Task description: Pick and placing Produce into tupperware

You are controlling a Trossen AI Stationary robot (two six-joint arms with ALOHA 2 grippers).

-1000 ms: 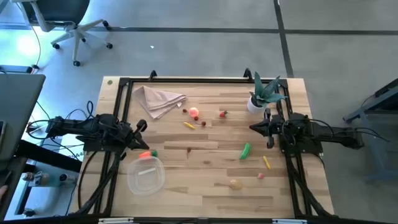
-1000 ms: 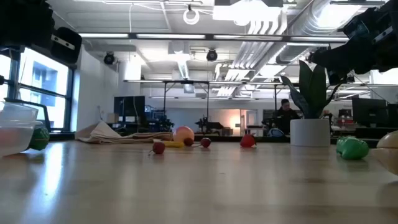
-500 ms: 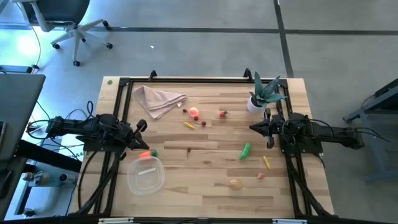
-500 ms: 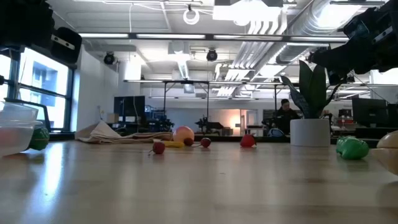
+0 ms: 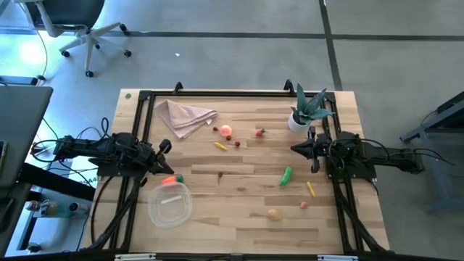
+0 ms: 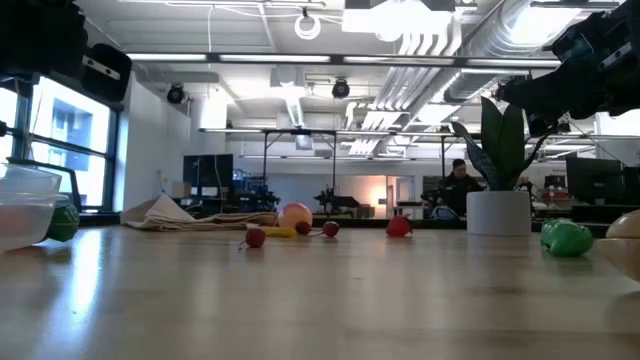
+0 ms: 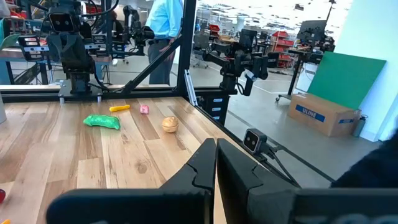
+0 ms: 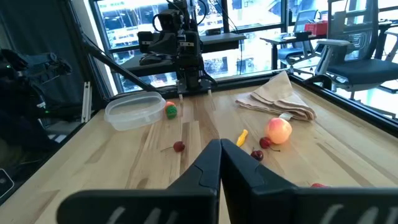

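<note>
My left gripper [image 5: 164, 156] hangs at the bench's left edge, fingers pressed together; my right gripper [image 5: 296, 148] mirrors it at the right edge, likewise closed and empty.

beige napkin [image 5: 186, 116]: crumpled at the surface's far left corner | potted plant [image 5: 307, 109]: upright, far right corner | office chair [image 5: 72, 22]: on the floor beyond

You see the round clear plastic tupperware [image 6: 22, 205] cut off at nine o'clock in the low view, and the tan potato [image 6: 628, 226] cut at three o'clock.
</note>
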